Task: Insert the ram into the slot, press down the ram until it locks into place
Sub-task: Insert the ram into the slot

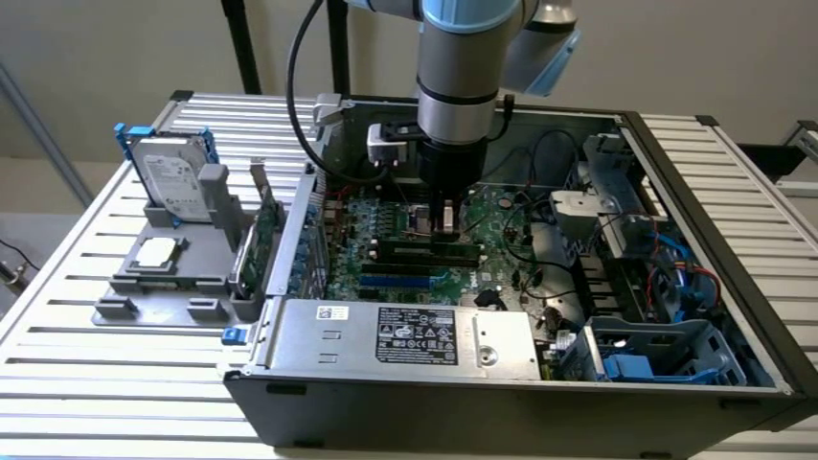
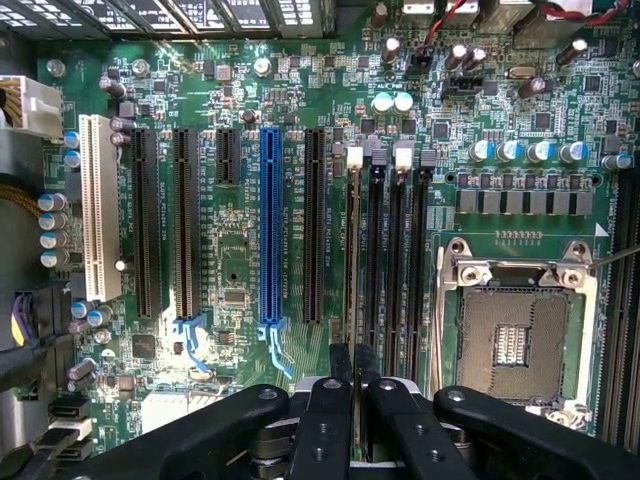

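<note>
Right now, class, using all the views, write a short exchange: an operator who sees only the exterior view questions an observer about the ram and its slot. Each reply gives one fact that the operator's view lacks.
Operator: Does the gripper have the ram?
Observer: Yes. In the wrist view the gripper is shut on the ram, seen edge-on.
Operator: Which slot is it at?
Observer: It runs along the memory slot nearest the long black expansion slot. I cannot tell whether it is seated.
Operator: And the neighbouring slots?
Observer: The three other memory slots look empty.
</note>
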`<control>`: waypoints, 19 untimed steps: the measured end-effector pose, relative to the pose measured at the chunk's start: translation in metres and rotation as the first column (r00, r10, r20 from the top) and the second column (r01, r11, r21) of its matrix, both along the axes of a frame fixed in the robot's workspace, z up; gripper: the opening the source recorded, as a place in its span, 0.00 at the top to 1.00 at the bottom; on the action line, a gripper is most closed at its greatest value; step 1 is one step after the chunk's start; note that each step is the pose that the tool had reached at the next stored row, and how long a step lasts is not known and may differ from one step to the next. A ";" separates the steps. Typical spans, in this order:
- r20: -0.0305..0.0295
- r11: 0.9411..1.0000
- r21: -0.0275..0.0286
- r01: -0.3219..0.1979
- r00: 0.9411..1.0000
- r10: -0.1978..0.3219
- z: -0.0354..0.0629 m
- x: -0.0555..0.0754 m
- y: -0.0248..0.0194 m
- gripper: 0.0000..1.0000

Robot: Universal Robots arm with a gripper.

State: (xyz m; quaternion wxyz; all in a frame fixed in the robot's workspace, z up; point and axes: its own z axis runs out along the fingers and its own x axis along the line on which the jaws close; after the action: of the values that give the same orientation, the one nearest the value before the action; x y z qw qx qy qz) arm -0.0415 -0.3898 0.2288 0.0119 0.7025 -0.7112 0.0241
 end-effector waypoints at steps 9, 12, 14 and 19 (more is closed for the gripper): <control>0.000 1.000 -0.001 0.000 1.000 0.000 0.0043 0.000 0.0000 0.85; -0.001 1.000 -0.001 0.000 1.000 0.000 0.0129 -0.002 0.0000 0.79; -0.004 1.000 0.000 0.000 1.000 0.000 0.0148 -0.006 -0.0001 0.79; -0.016 1.000 0.000 0.000 1.000 0.000 0.0154 -0.007 -0.0001 0.89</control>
State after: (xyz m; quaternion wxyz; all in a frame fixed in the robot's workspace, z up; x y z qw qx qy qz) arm -0.0487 -0.3898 0.2442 0.0175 0.7026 -0.7111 0.0182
